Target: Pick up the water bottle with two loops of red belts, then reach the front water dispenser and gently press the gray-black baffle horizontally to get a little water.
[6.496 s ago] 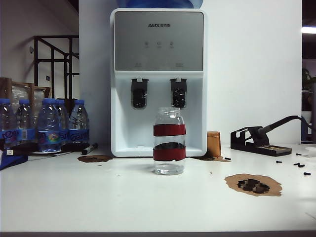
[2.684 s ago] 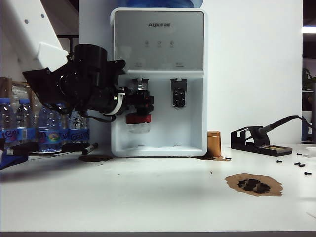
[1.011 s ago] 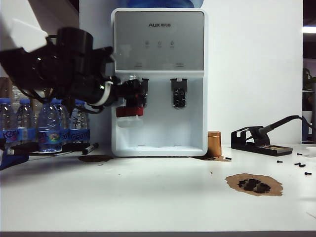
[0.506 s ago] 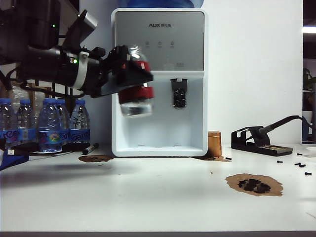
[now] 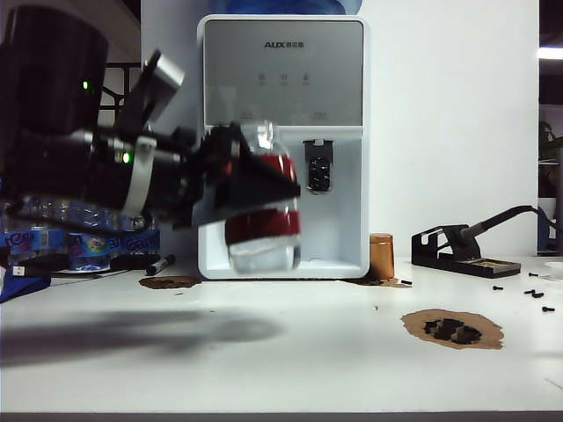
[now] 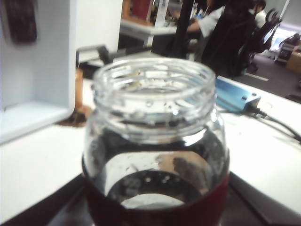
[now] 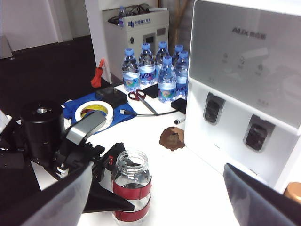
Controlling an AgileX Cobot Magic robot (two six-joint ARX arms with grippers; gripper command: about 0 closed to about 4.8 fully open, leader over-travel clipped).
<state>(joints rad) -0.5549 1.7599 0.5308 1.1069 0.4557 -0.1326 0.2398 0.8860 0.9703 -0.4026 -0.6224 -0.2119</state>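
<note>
Bright even indoor light; left arm motion-blurred, soft shadow on table; left wrist view soft-focused.

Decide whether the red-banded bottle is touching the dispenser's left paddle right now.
Apart. The right wrist view shows the water bottle, held by the left gripper, standing out over the table, well clear of the water dispenser and its gray-black baffle.

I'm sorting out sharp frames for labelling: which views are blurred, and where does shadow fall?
Exterior view: left gripper and water bottle smeared by motion, broad shadow on the table beneath. Left wrist view: soft overall. Right wrist view: sharp, only the right gripper's fingers blurred.
</note>
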